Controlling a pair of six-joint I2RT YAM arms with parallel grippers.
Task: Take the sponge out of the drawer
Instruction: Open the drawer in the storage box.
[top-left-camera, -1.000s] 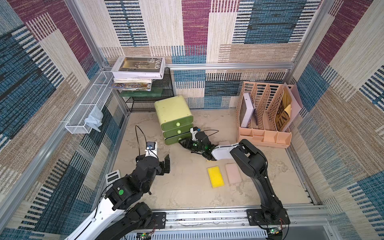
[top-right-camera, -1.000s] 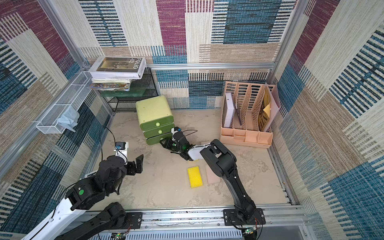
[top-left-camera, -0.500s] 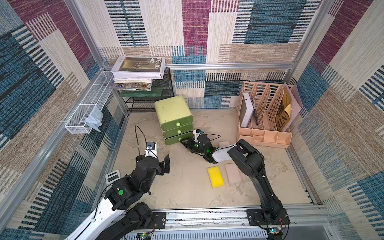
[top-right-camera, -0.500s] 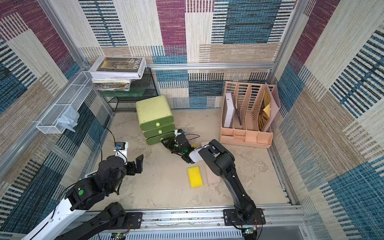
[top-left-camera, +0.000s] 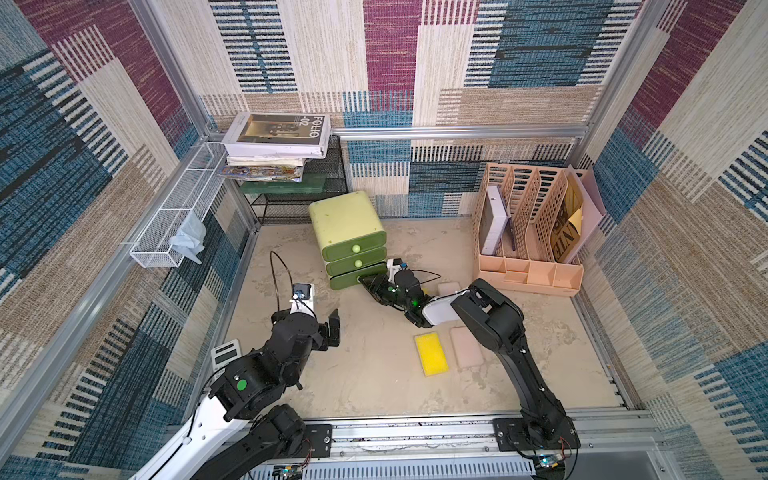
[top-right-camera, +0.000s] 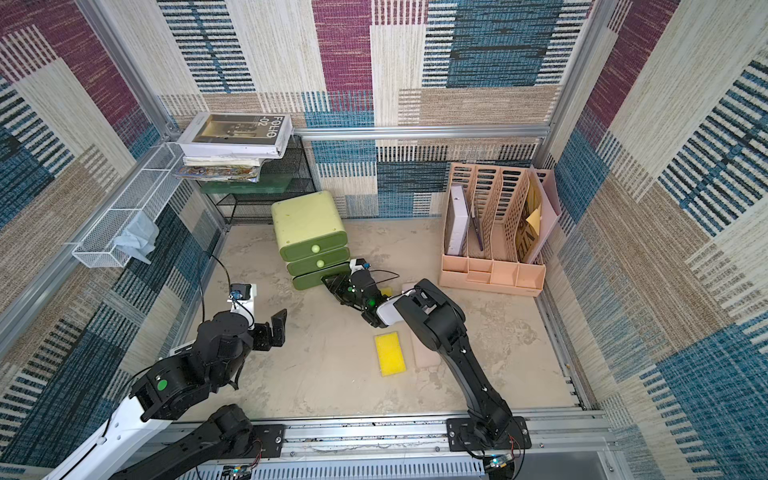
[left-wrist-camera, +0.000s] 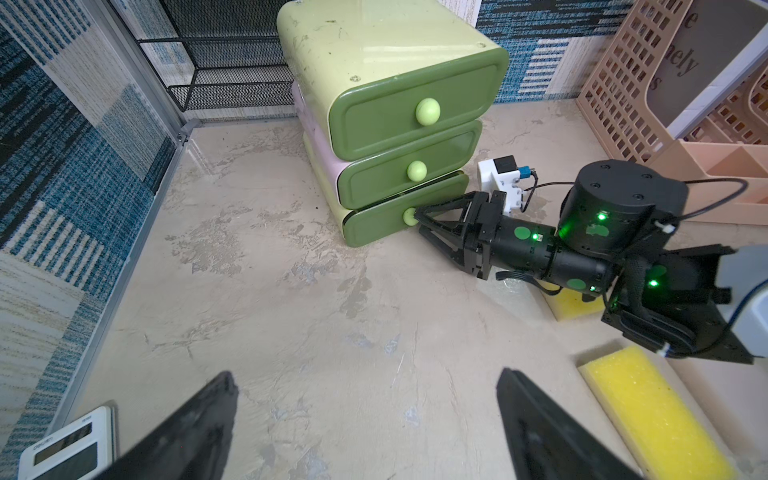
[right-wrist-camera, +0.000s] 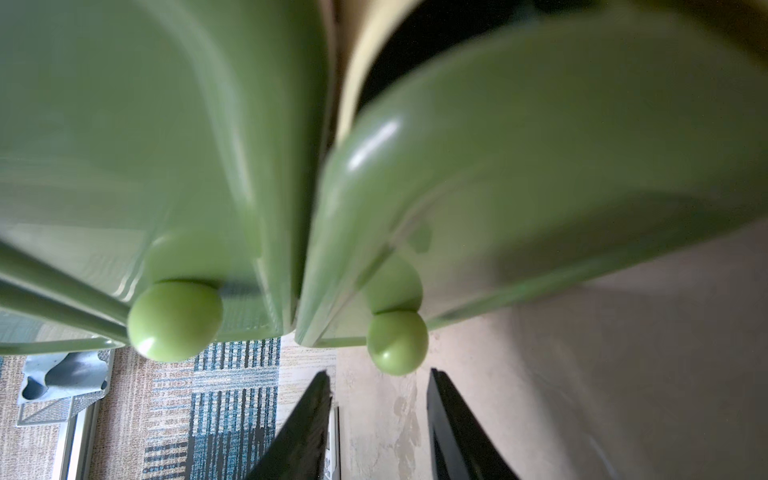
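The right gripper (right-wrist-camera: 379, 380), half open, sits at the knob (right-wrist-camera: 397, 343) of the bottom drawer (left-wrist-camera: 374, 226), unclamped; the left gripper (left-wrist-camera: 365, 374) gapes wide, empty.

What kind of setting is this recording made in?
Probably a robot test cell dressed as an office corner: aluminium frame with carpet-patterned walls, green drawer unit, pink file organiser.

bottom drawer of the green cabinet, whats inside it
The bottom drawer is barely cracked open: the right wrist view shows only a dark gap behind its front. Its contents are hidden. The right gripper is at its knob.
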